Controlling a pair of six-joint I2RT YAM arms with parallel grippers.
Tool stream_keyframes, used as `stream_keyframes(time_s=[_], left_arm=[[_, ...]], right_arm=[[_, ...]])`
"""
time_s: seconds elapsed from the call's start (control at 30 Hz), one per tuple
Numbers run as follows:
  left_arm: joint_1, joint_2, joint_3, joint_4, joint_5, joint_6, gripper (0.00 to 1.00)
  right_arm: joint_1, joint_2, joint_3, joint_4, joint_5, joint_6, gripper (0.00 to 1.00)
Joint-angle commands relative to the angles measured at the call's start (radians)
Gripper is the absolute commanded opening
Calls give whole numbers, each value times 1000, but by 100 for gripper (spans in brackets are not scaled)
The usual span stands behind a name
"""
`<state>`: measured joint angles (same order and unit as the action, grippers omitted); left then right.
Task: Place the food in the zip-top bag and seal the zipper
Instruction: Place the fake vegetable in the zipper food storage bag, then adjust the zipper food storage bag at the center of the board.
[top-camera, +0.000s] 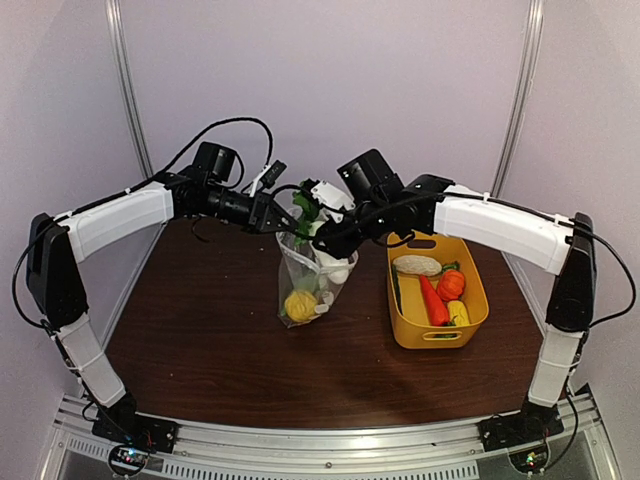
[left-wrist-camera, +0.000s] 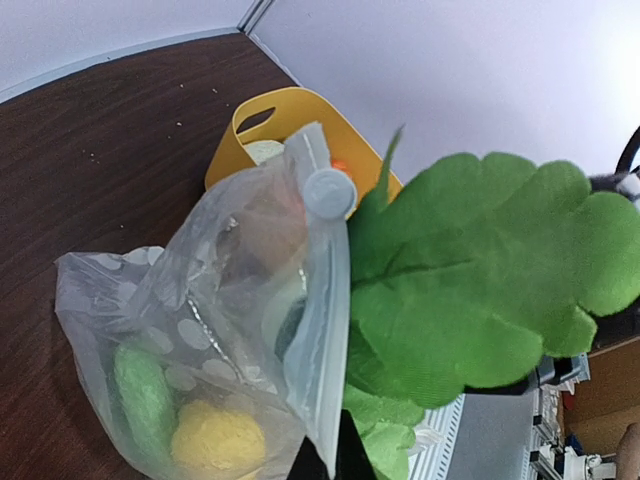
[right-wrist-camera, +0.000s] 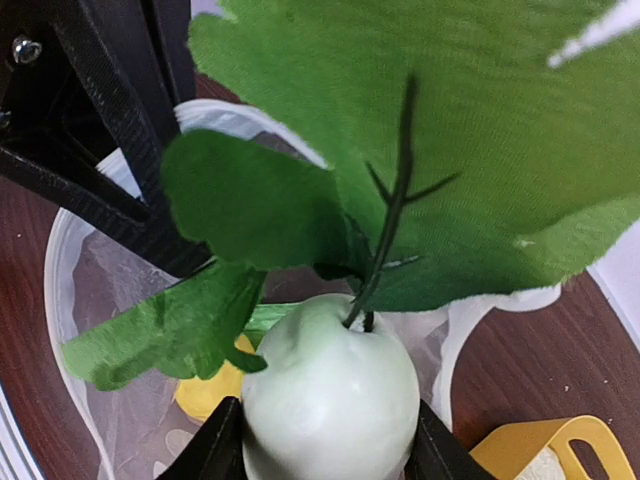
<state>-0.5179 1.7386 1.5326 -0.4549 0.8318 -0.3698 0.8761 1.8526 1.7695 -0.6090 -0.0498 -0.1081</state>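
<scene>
**A:** Starting on the left, what is the left end effector (top-camera: 275, 218) doing?

**B:** It is pinched fully closed on the mouth edge of the zip-top bag (top-camera: 310, 275). The bag stands mid-worktop (top-camera: 200, 340) with its mouth held up and gaping.

**A:** Is anything inside?

**B:** A yellow piece (top-camera: 299, 305) and a green piece (left-wrist-camera: 140, 395) lie at the bottom.

**A:** And the right end effector (right-wrist-camera: 330, 450)?

**B:** Its jaws are partly spread and opening around the white radish (right-wrist-camera: 330, 400). The radish is right at the bag's mouth, with the green leaves (right-wrist-camera: 450, 120) fanning above the rim. I'd say the radish is going in and is being released.

**A:** Further right?

**B:** The yellow basket (top-camera: 480, 290), just beside the bag, holds a white piece (top-camera: 418, 265), a red carrot (top-camera: 433, 300), an orange piece (top-camera: 451, 284), a yellow one (top-camera: 459, 312) and a green one.

**A:** So how far along is it?

**B:** Under halfway, I'd judge. Five pieces are left, and the zipper's slider (left-wrist-camera: 328, 192) sits at one end, so the bag is unsealed.
</scene>
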Motion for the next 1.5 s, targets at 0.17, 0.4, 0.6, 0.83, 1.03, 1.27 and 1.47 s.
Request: stream_keyframes(time_s=[0.17,0.4,0.6,0.83,1.03,1.27,1.47], left_arm=[[2,-34,-10,59,-36,7,0],[2,-32,-8,51,-43,12,0],[2,-24,1,37,-45,21,0],[2,-20,3,36,-16,27,0],[2,-18,5,31,-16,29,0],[2,-14,11,18,-38,29,0],[2,-5,20,15,-18,29,0]], right_arm=[[0,-32,49,-41,-171,3,80],[-2,-97,11,-46,-123,-56,84],[-5,-137,-13,-17,68,-72,81],[-40,-71,-14,-9,104,-18,65],[-45,-34,-3,-19,62,-1,61],[-48,-114,-60,1,-60,-18,62],[-47,-135,-119,20,-177,-25,62]])
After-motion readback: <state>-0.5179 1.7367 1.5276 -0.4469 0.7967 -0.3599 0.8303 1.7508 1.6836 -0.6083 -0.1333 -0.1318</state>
